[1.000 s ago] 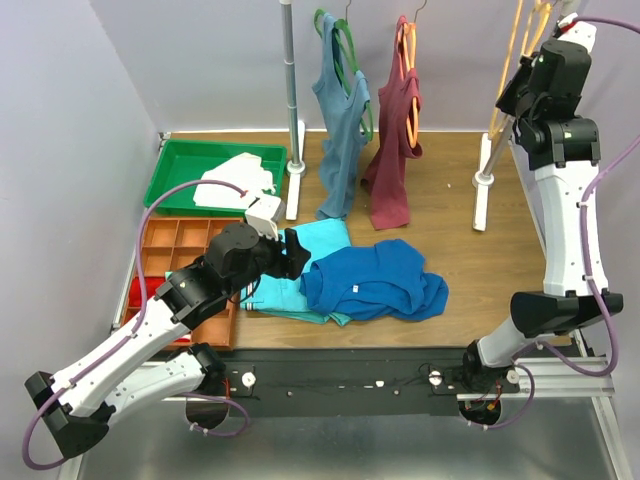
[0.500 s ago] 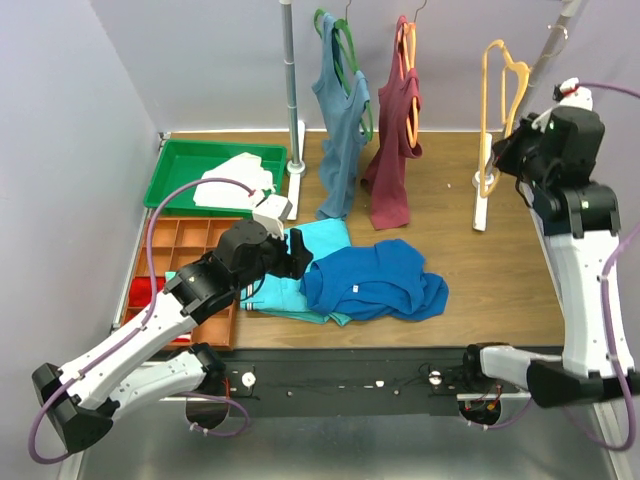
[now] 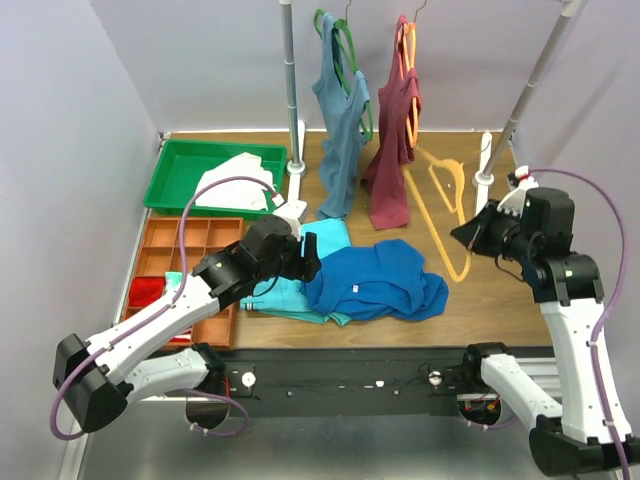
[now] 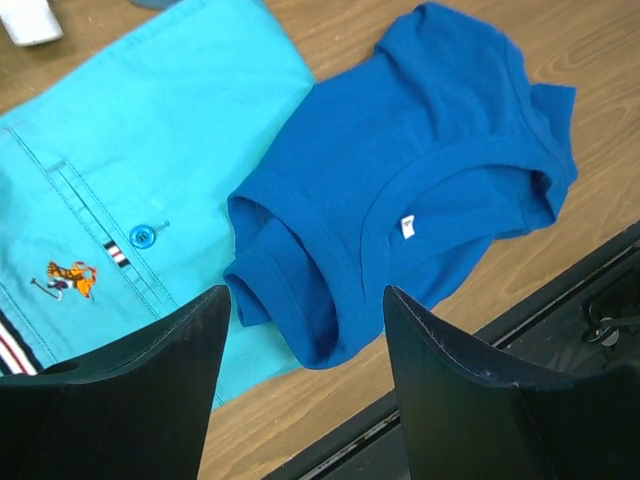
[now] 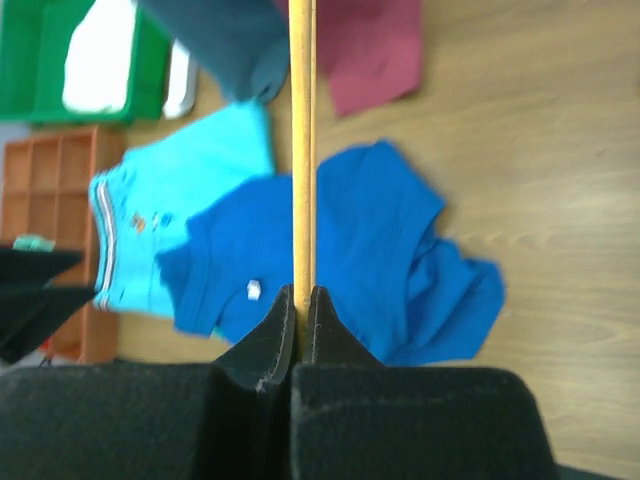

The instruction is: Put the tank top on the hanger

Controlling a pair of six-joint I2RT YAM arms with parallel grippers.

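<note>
We see the tank top (image 3: pixel 375 280) lying crumpled on the table (image 3: pixel 495 305), neck opening up, with a small white label (image 4: pixel 407 227) showing inside the neckline. Its left edge overlaps a folded turquoise garment (image 4: pixel 130 170), which spreads out to the left of the tank top and partly under it.

Our left gripper (image 4: pixel 305 330) hangs over the left edge of the tank top with its jaws spread wide and nothing between them. In the wrist view the two fingers frame the rolled blue hem where it meets the turquoise cloth. We cannot tell whether the fingertips touch the fabric.

Our right gripper (image 5: pixel 302 300) sits to the right of the tank top, its jaws pressed tight together on a thin bar of the hanger (image 5: pixel 301 150). The hanger is off the table and tilted, just beyond the right edge of the tank top in the top view. In the right wrist view its bar runs straight across the blue cloth below. It looks blurred from above, so we cannot make out its hook.

Behind the tank top hang a grey-blue top (image 3: pixel 338 140) and a maroon top (image 3: pixel 392 170). Far to its left, at the back, sits a green tray (image 3: pixel 170 165)
</note>
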